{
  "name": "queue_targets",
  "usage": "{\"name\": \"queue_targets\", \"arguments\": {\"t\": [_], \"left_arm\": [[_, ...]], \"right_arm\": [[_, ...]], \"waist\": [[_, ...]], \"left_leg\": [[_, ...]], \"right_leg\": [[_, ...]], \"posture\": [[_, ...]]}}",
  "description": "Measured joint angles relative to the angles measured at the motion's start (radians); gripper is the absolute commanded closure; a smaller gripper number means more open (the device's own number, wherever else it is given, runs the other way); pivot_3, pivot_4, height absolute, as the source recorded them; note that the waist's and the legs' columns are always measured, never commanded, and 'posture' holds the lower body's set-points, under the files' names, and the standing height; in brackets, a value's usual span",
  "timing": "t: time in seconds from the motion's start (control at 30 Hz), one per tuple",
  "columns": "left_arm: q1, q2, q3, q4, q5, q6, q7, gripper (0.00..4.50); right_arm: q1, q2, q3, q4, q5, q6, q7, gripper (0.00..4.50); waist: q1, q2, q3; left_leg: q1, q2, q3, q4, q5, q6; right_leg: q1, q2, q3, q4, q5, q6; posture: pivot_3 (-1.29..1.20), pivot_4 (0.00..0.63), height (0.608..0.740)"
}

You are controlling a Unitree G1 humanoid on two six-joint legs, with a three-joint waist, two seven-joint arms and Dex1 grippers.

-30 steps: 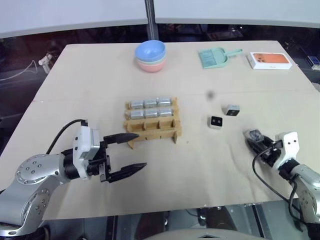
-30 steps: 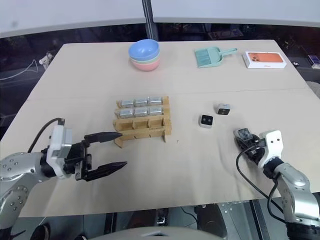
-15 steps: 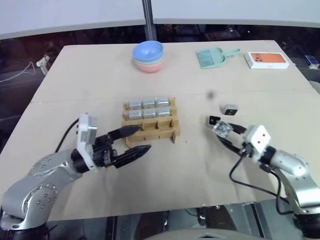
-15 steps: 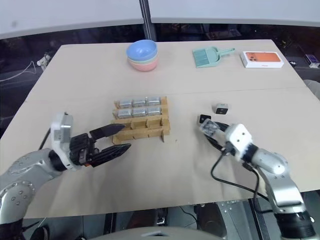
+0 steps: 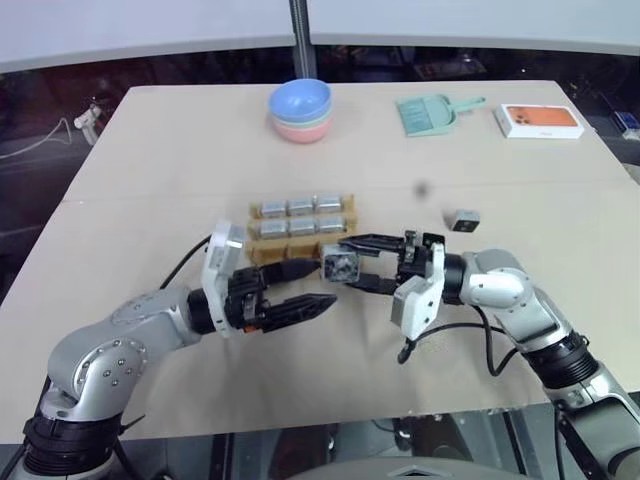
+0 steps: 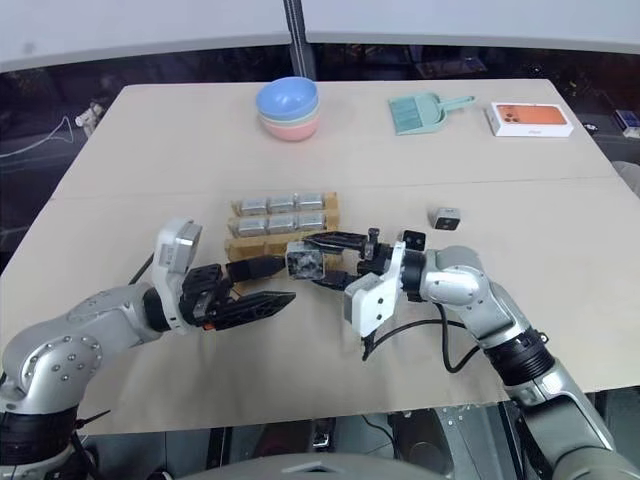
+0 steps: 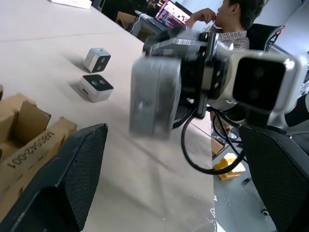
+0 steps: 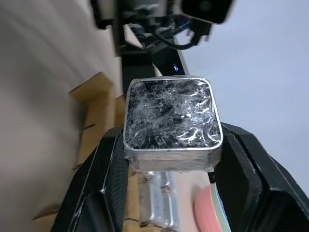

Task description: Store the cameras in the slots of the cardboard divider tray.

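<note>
Holding a camera mid-air, right gripper clamped on it, just in front of the cardboard divider tray.
Left gripper at its 8 o'clock, fingers spread, empty. Tray's 2 far rows full w/ cameras; another camera on table at 3 o'clock.

a pale beige table fills the foreground, a faint seam crossing its top. a dark metal pole rises at its far edge. beyond it, dark floor and a white curved panel. a person sits at a laptop.
</note>
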Motion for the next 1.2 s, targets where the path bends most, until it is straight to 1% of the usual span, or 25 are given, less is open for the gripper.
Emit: {"name": "queue_targets", "arguments": {"t": [0.03, 0.07, 0.13, 0.17, 0.2, 0.3, 0.33, 0.67, 0.73, 0.83, 0.9, 0.97, 1.07, 1.13, 1.2], "left_arm": [[0.0, 0.0, 0.0, 0.0, -0.003, 0.003, 0.0, 0.0], [0.0, -0.001, 0.001, 0.0, -0.004, 0.005, 0.0, 0.55], [0.0, -0.003, 0.004, 0.0, -0.011, 0.008, 0.003, 1.33], [0.0, -0.004, 0.004, 0.0, -0.012, 0.008, 0.005, 1.78], [0.001, -0.004, 0.007, 0.003, -0.011, 0.009, 0.008, 2.32], [0.002, -0.007, 0.015, 0.018, -0.01, 0.009, 0.012, 3.62], [0.002, -0.007, 0.017, 0.018, -0.009, 0.006, 0.013, 3.86], [0.0, -0.008, 0.016, 0.018, 0.007, 0.001, 0.006, 3.85], [-0.003, -0.01, 0.015, 0.018, 0.008, 0.002, 0.004, 3.85], [-0.008, -0.016, 0.005, 0.018, 0.012, 0.002, 0.004, 3.85], [-0.013, -0.018, 0.004, 0.018, 0.021, 0.0, 0.004, 3.85], [-0.02, -0.017, 0.006, 0.018, 0.025, -0.001, 0.003, 3.85], [-0.026, -0.006, 0.021, 0.018, 0.032, -0.012, 0.003, 3.85], [-0.033, 0.014, 0.042, 0.021, 0.054, -0.025, -0.009, 3.85], [-0.052, 0.068, 0.062, 0.027, 0.082, -0.037, -0.034, 3.85]], "right_arm": [[0.0, 0.0, 0.0, 0.005, -0.003, -0.008, -0.005, 2.55], [0.0, 0.001, 0.0, 0.008, -0.004, -0.016, -0.008, 2.55], [0.0, 0.002, 0.001, 0.013, -0.008, -0.026, -0.011, 2.55], [0.0, 0.002, 0.002, 0.013, -0.01, -0.03, -0.012, 2.55], [0.0, 0.003, 0.004, 0.013, -0.009, -0.04, -0.013, 2.55], [0.0, 0.006, 0.006, 0.009, -0.007, -0.051, -0.014, 2.55], [0.0, 0.007, 0.01, 0.01, -0.002, -0.045, -0.014, 2.55], [0.005, 0.006, 0.012, -0.005, -0.001, -0.022, -0.014, 2.55], [0.014, 0.001, 0.012, -0.03, 0.004, 0.009, -0.01, 1.5], [0.023, -0.003, 0.008, -0.059, 0.014, 0.05, -0.01, 0.13], [0.043, -0.008, -0.001, -0.076, 0.035, 0.09, -0.008, 0.06], [0.078, -0.04, -0.009, -0.101, 0.065, 0.13, 0.002, 0.06], [0.158, -0.096, -0.056, -0.154, 0.141, 0.196, 0.02, 0.06], [0.249, -0.145, -0.109, -0.226, 0.254, 0.312, 0.041, 0.06], [0.397, -0.212, -0.205, -0.341, 0.487, 0.528, 0.05, 0.06]], "waist": [[0.0, 0.0, 0.0], [0.0, 0.0, 0.0], [0.0, 0.0, 0.0], [0.0, 0.0, 0.0], [0.0, 0.0, 0.0], [0.0, 0.0, 0.0], [0.0, 0.0, 0.0], [0.0, 0.0, 0.0], [0.001, 0.0, 0.0], [0.001, 0.0, 0.0], [0.001, 0.0, 0.0], [0.003, 0.0, 0.0], [0.004, 0.0, 0.0], [0.005, 0.0, 0.0], [0.013, -0.001, 0.0]], "left_leg": [[0.0, 0.0, 0.0, 0.0, 0.0, 0.0], [0.0, 0.0, 0.0, 0.0, 0.0, 0.0], [0.001, 0.0, 0.0, 0.0, 0.0, 0.0], [0.001, 0.0, 0.0, 0.0, 0.0, 0.0], [0.001, 0.0, 0.0, 0.0, 0.0, 0.001], [0.001, 0.001, 0.0, 0.0, -0.001, 0.001], [0.001, 0.001, 0.0, 0.0, -0.001, 0.001], [0.001, 0.001, 0.0, 0.0, -0.002, 0.003], [0.001, 0.001, 0.0, 0.0, -0.002, 0.003], [0.001, 0.001, 0.0, 0.0, -0.002, 0.003], [0.001, 0.001, 0.0, 0.0, -0.002, 0.003], [0.001, 0.001, 0.0, 0.0, -0.002, 0.003], [0.0, 0.001, 0.0, 0.0, -0.002, 0.004], [0.0, 0.001, 0.0, 0.0, -0.002, 0.004], [0.0, 0.001, 0.0, 0.0, -0.003, 0.004]], "right_leg": [[0.0, 0.0, 0.0, 0.0, 0.0, 0.0], [0.0, 0.0, 0.0, 0.0, 0.0, 0.0], [0.0, 0.0, 0.0, 0.001, 0.0, 0.0], [0.0, 0.0, 0.0, 0.001, 0.0, 0.0], [0.0, 0.0, 0.0, 0.001, 0.0, 0.0], [0.0, 0.0, 0.0, 0.001, 0.0, 0.0], [0.0, 0.0, 0.0, 0.001, 0.0, 0.0], [0.0, 0.0, 0.0, 0.001, 0.0, 0.0], [0.0, 0.0, 0.0, 0.001, 0.0, 0.0], [0.0, 0.0, 0.0, 0.001, 0.0, 0.0], [0.0, 0.0, 0.0, 0.001, 0.0, 0.0], [0.0, 0.0, 0.0, 0.001, 0.0, 0.0], [0.0, 0.0, 0.0, 0.0, 0.0, 0.0], [0.0, 0.0, 0.0, 0.0, 0.0, 0.0], [0.0, 0.0, -0.001, 0.0, 0.0, 0.0]], "posture": [[0.0, 0.15, 0.74], [0.0, 0.15, 0.74], [0.0, 0.15, 0.74], [0.0, 0.15, 0.74], [0.0, 0.15, 0.74], [0.0, 0.15, 0.74], [0.0, 0.15, 0.74], [0.0, 0.15, 0.74], [0.0, 0.15, 0.74], [0.0, 0.15, 0.74], [0.0, 0.15, 0.74], [0.0, 0.15, 0.74], [0.0, 0.15, 0.74], [0.0, 0.15, 0.74], [0.0, 0.15, 0.74]]}}
